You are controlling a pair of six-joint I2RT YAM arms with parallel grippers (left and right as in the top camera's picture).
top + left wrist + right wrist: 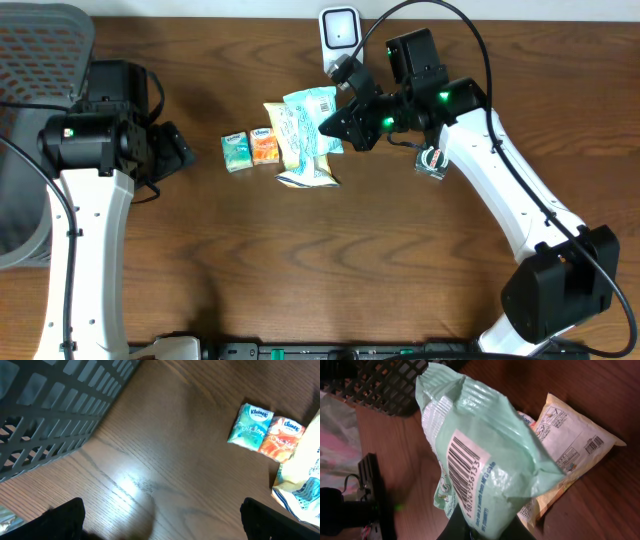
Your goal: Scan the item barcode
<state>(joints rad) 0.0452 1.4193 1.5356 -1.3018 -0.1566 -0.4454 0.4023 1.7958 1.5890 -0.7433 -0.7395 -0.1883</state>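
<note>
Overhead, the pale green snack bag point(308, 108) is up off the wooden table point(300, 270), pinched by its upper edge in the closed jaws of the right gripper point(338, 125). The right wrist view shows the bag upright and a bit crumpled, with its white barcode label point(465, 465) facing that camera. The white scanner point(340, 30) stands just beyond the bag, toward the table's far edge. Under the bag and just on its near side, a yellow snack bag point(300, 165) lies flat on the wood. Just to the left of the bag sit two small tissue packs, side by side and touching: an orange one point(264, 147) nearer the bag and a teal one point(236, 151) outside it. Farther left of the bag, the left gripper point(175, 150) hangs over bare wood with its jaws spread wide and nothing between them. Well to the left of the bag, at the table's corner, is a grey mesh basket point(40, 40).
</note>
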